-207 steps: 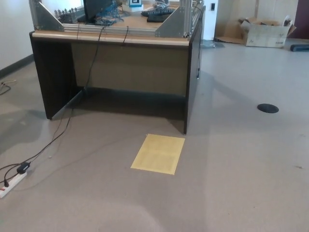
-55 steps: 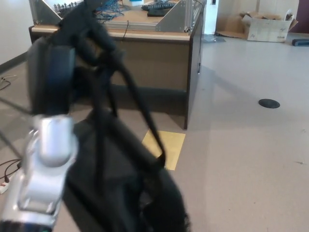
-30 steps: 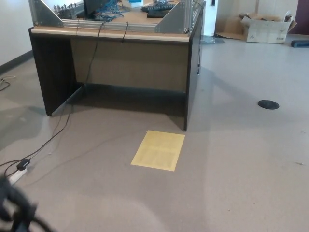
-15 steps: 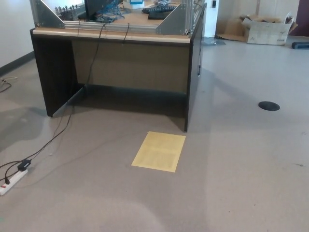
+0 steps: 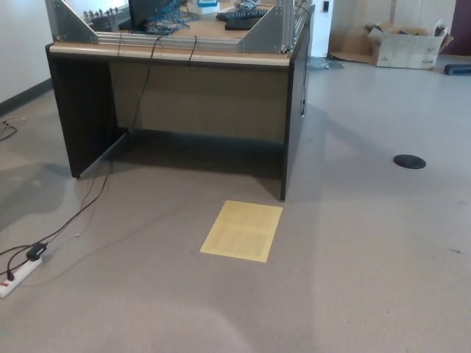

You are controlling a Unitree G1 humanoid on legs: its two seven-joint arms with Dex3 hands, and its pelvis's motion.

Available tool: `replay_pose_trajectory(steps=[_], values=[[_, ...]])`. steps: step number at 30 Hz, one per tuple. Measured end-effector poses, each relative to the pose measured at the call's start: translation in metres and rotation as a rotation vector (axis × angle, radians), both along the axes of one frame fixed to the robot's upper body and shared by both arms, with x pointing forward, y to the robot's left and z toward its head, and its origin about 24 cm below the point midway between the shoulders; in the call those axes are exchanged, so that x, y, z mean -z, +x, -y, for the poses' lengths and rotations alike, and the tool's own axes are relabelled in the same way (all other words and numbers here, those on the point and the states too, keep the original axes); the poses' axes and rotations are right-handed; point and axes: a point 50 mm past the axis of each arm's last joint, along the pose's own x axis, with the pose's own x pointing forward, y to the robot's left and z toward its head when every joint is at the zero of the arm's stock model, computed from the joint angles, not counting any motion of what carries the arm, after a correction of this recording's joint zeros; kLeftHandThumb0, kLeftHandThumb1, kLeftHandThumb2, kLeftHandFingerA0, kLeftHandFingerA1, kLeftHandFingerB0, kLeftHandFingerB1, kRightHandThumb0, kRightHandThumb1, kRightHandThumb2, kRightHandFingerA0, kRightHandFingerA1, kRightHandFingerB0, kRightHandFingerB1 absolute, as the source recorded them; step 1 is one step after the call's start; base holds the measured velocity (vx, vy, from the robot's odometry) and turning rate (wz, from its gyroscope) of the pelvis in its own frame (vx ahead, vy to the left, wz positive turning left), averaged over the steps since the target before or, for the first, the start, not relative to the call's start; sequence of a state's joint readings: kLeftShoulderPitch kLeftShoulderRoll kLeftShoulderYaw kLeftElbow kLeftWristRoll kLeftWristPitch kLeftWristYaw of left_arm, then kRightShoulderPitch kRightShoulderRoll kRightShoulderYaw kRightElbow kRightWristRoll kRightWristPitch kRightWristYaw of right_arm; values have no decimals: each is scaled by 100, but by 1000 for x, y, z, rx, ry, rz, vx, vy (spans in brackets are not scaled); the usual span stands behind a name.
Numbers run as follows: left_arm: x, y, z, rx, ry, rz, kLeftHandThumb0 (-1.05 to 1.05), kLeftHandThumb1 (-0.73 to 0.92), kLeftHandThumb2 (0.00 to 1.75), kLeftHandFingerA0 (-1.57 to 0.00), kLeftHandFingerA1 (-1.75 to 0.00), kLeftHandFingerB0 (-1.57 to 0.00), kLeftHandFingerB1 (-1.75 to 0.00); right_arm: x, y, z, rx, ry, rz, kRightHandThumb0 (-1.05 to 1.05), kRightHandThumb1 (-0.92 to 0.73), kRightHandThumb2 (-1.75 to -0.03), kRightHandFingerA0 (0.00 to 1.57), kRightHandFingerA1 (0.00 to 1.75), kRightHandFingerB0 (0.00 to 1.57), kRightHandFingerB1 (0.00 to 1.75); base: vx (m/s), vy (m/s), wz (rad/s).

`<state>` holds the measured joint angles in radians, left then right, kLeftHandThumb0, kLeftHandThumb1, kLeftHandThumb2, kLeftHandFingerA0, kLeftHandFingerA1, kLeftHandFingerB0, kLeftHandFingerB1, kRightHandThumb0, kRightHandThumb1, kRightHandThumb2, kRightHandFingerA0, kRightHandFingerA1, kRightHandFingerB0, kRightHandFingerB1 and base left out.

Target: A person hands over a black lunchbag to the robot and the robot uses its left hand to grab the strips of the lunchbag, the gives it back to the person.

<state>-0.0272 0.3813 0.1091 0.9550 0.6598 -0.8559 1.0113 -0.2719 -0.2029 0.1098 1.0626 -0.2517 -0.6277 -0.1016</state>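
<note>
Two hands: we see neither the left nor the right one anywhere in the head view, so we cannot tell whether their fingers are spread or pressed together.
Lunchbag: we find no black lunchbag in the frame, so we cannot say where it is.
Table (image 5: 176, 55): it fills the upper left and upper centre of the frame, with dark side panels, a tan front panel and a light top edge.
Metal frame (image 5: 265, 33): we see silvery brackets standing on the table top, with a dark keyboard (image 5: 246, 13) behind them at the top edge.
Cables (image 5: 143, 81): we see thin dark ones hanging over the table's front edge and trailing across the floor toward the lower left.
Power strip (image 5: 18, 278): white, lying on the floor at the left edge, with a black plug in it.
Yellow sheet (image 5: 242, 230): flat on the grey floor (image 5: 368, 279) near the centre, just in front of the table's right leg.
Round black disc (image 5: 409, 161): on the floor at the right, well apart from the sheet.
Cardboard box (image 5: 407, 45): open, in the upper right corner.
</note>
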Motion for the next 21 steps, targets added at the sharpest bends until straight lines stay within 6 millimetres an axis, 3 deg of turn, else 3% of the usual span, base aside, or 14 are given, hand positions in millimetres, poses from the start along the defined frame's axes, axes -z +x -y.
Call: replay_pose_trajectory(steps=[1,2,3,6,7,8,14,15,16,17,18,21], values=[[-3,3,0,8,8,23,-13,62,56,-83,-175,-67,-172,0,0,0,1,-1,0,-69,-69,-105,46,57,51,58,0,0,0],[-9,6,0,19,15,54,-13,62,56,-83,-175,-67,-172,0,0,1,2,-2,0,-69,-69,-105,46,57,51,58,0,0,0],[-15,11,0,31,23,90,-12,62,56,-84,-175,-67,-172,0,0,1,3,-4,1,-66,-80,-65,53,44,57,45,0,0,0],[-35,25,3,78,50,198,-12,62,57,-84,-175,-68,-170,0,0,2,6,-8,1,-66,-80,-65,53,44,58,45,0,0,3],[-52,36,6,114,69,281,-12,62,56,-84,-175,-68,-169,0,-1,3,6,-10,2,-67,-67,-105,48,59,51,58,0,0,0],[-75,50,12,162,93,384,-12,62,56,-84,-175,-68,-169,0,-1,3,8,-12,3,-67,-67,-105,48,59,51,58,0,0,0],[-155,87,46,331,185,709,-19,61,57,-82,-175,-66,-170,1,-2,4,15,-18,4,-65,-66,-104,48,59,50,58,0,0,0],[-176,94,56,369,218,779,-16,60,56,-80,-175,-63,-168,1,-2,5,15,-21,5,-65,-80,-65,53,44,57,45,0,0,0],[-187,97,62,390,237,814,-16,60,56,-80,-175,-63,-168,1,-3,5,15,-24,6,-65,-80,-65,53,44,57,45,0,0,0],[-198,101,68,412,258,846,-17,60,56,-78,-175,-59,-168,0,-3,6,17,-27,6,-65,-66,-104,49,59,48,57,0,0,0],[-211,106,75,437,286,877,-21,60,55,-81,-174,-64,-162,0,-3,7,19,-29,7,-64,-79,-64,54,44,56,45,0,0,0],[-235,116,93,490,355,925,-26,58,58,-85,-168,-68,-159,0,-4,7,21,-33,8,-63,-78,-64,55,44,57,44,0,0,0]])
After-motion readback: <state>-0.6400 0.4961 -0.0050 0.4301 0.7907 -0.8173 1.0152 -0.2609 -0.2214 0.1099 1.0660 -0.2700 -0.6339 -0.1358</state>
